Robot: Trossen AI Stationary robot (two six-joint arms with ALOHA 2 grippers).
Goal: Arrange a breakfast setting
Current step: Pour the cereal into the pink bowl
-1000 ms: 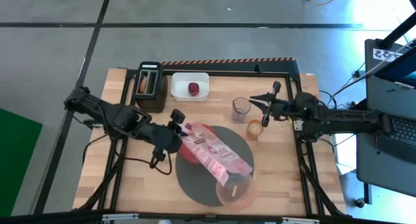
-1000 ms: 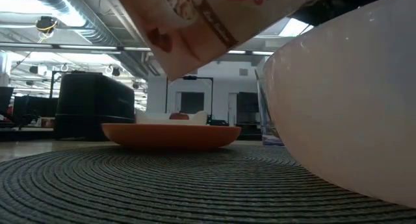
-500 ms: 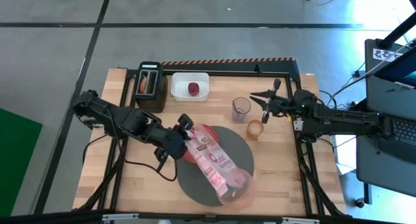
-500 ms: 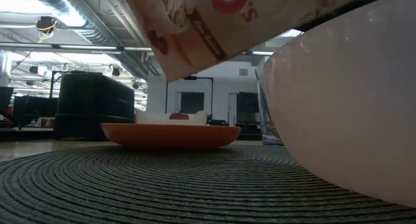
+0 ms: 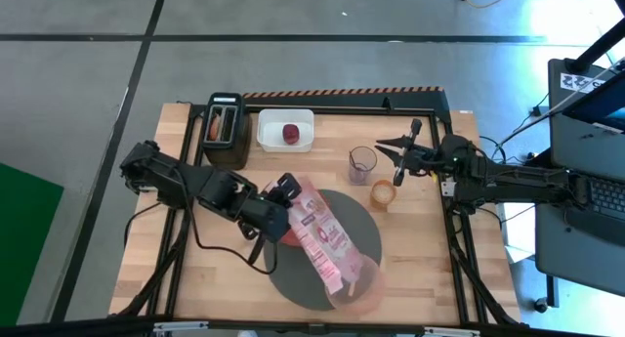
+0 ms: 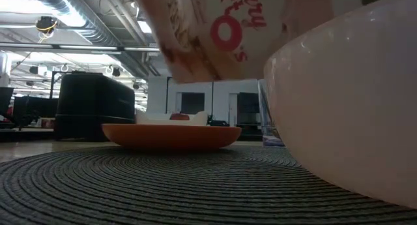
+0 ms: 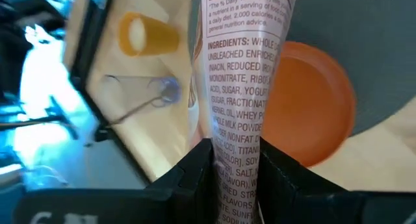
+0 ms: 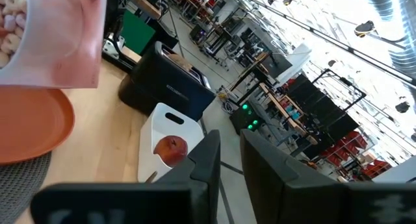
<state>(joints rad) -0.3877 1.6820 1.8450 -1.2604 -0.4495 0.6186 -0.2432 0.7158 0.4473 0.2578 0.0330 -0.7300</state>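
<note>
L gripper [image 7: 235, 160] clamps cereal box [image 5: 327, 239] | label "INGREDIENTS: WHOLE" | R gripper [image 5: 389, 153] fingers apart, holds nothing

Black toaster [image 5: 226, 128], white tub [image 5: 285, 130], clear cup [image 5: 362, 164].

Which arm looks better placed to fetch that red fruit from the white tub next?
Probably the right. Its gripper hangs free near the white tub holding the fruit, while the left gripper is busy tipping the cereal box.
</note>
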